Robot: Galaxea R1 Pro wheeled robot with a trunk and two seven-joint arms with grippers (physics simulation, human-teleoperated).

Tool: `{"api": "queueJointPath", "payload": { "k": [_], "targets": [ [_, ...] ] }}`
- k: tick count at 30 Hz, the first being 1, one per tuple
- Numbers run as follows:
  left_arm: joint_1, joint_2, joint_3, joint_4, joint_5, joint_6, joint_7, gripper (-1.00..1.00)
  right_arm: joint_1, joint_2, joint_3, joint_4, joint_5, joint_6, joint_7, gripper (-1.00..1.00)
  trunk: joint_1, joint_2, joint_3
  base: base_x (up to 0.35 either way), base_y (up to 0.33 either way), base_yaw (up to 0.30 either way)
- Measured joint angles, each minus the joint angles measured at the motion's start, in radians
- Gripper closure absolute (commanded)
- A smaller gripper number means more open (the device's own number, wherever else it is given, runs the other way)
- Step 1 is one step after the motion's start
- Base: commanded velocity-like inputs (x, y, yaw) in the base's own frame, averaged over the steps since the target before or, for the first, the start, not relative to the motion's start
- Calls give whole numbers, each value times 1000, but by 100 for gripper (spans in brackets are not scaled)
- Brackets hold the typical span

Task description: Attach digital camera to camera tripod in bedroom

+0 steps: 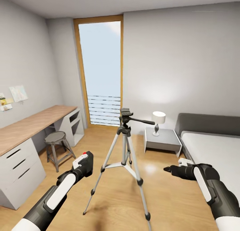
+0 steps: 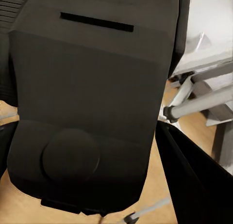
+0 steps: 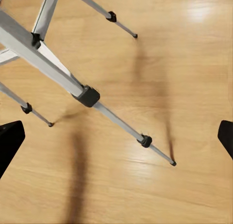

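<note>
Digital camera (image 1: 87,158) is rigid, chunky; my left gripper (image 1: 83,164) clamps its body. Right gripper (image 1: 173,169) wide, empty. Tripod (image 1: 125,151) looks tippy.

Tripod (image 1: 125,147): silver legs, black joints, feet, head. Camera (image 2: 82,117): matte black, red button on top. Left tool (image 1: 81,166) white and black. Worktop (image 1: 30,126): light wood top, white drawers. Stool (image 1: 56,138) grey. Bed (image 1: 213,147): dark grey headboard, pale grey mattress. Floor (image 3: 145,88): honey wood planks. Window frame (image 1: 77,57) wood-brown.
</note>
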Motion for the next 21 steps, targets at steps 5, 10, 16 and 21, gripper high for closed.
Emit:
{"api": "queueJointPath", "payload": {
  "k": [5,10,16,21],
  "targets": [
    [0,0,0,0,0,0,0,100,0,0,0,0,0,0,0,-100,0,0,0,292,-140,267],
    [0,0,0,0,0,-1,0,100,0,-1,-1,0,0,0,2,-100,0,0,0,267,-125,195],
    [0,0,-1,-1,-2,-2,-2,100,0,-2,-4,0,0,0,3,-100,0,0,0,100,-44,53],
    [0,0,-2,-3,-2,-3,-3,100,0,-2,-6,2,0,0,5,-100,0,0,0,23,-10,12]
  ]
}}
